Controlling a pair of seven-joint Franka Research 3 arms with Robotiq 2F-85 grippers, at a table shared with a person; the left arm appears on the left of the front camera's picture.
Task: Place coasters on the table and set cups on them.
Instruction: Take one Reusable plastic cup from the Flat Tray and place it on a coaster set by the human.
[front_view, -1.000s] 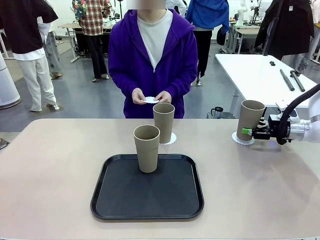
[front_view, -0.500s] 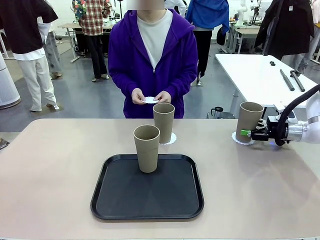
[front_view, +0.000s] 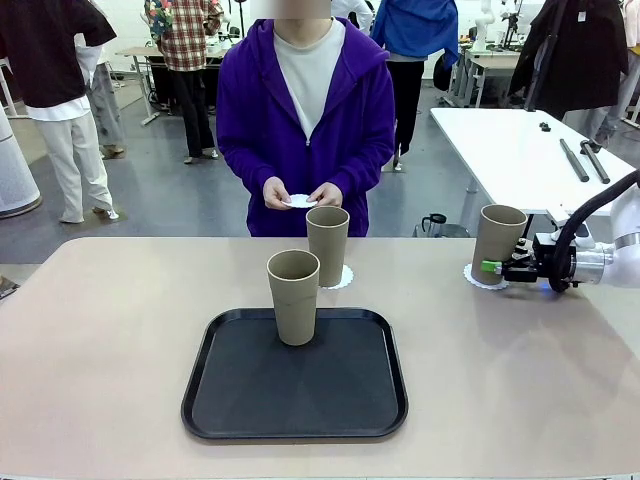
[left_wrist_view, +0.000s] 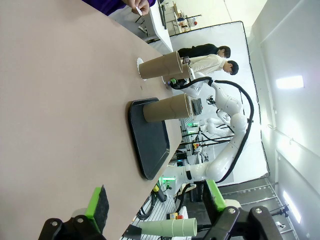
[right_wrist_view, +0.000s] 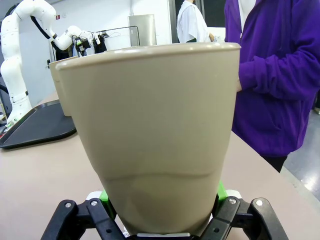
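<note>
Legible txt / labels / brands / nos. / signs: none readable, any view.
</note>
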